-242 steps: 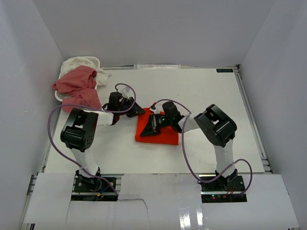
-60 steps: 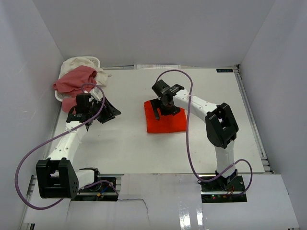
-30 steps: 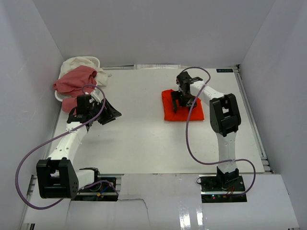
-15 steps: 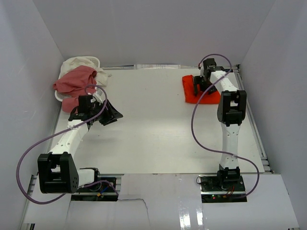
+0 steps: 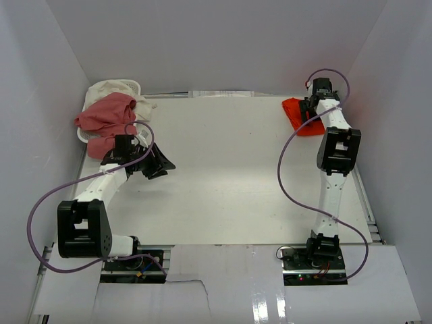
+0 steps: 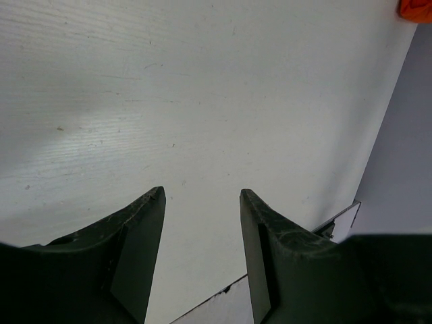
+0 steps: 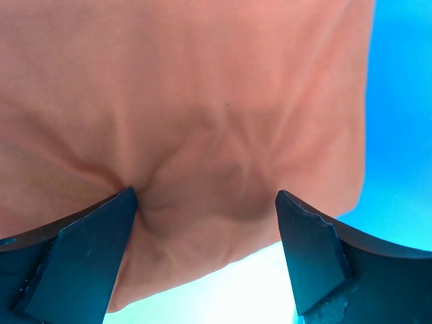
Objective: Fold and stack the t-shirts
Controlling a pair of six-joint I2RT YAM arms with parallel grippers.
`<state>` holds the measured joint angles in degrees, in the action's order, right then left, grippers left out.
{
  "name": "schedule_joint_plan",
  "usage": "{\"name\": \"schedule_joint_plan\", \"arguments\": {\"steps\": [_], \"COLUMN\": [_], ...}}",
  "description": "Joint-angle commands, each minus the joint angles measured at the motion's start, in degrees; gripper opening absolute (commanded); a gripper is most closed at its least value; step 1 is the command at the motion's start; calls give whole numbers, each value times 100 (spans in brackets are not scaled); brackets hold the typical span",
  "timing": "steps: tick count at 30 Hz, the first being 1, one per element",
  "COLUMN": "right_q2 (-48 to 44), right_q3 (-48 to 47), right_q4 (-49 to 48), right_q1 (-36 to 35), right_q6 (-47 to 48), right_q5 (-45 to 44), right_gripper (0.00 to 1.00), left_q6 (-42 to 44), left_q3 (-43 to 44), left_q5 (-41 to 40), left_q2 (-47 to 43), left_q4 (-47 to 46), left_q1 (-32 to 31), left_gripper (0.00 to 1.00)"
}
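The right gripper [image 7: 206,197], its fingers spread wide, presses down on the orange-red t-shirt [image 5: 299,115] at the far right corner of the table [image 5: 223,182], puckering the fabric. The left gripper [image 6: 202,196] hovers open and empty above the tabletop near the white basket [image 5: 137,86], where the pink t-shirt [image 5: 104,116] and cream-white t-shirt [image 5: 108,89] lie heaped.
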<state>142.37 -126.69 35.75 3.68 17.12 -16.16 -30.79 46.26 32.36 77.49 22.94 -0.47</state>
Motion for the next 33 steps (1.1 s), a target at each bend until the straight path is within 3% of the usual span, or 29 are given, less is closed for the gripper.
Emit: {"name": "schedule_joint_plan", "arguments": {"steps": [1, 7, 14, 19, 23, 28, 33], "right_q2": [-646, -1790, -2168, -2853, -4054, -5612, -7115], "right_q3": [285, 1208, 1164, 1901, 3235, 5090, 6489], "right_q4": [-445, -1052, -833, -640, -849, -1526, -1404], "right_q1": [-60, -455, -746, -1097, -1474, -2099, -2591], "right_q6": [248, 160, -201, -920, -1668, -2160, -2591], "right_q5": [-320, -274, 218, 543, 1088, 18, -212], "right_gripper": [90, 90, 90, 90, 90, 90, 90], "left_q6": [73, 81, 108, 187, 406, 468, 565], "left_q3": [67, 129, 164, 269, 506, 454, 261], "left_q5": [69, -98, -186, -239, -598, -810, -1073], "left_q2": [-269, -586, -937, -1166, -1280, -1509, -1860], "left_q4": [-158, -44, 158, 255, 588, 642, 642], "left_q1": [38, 38, 38, 38, 38, 38, 38], "left_gripper": [59, 59, 59, 59, 60, 60, 60]}}
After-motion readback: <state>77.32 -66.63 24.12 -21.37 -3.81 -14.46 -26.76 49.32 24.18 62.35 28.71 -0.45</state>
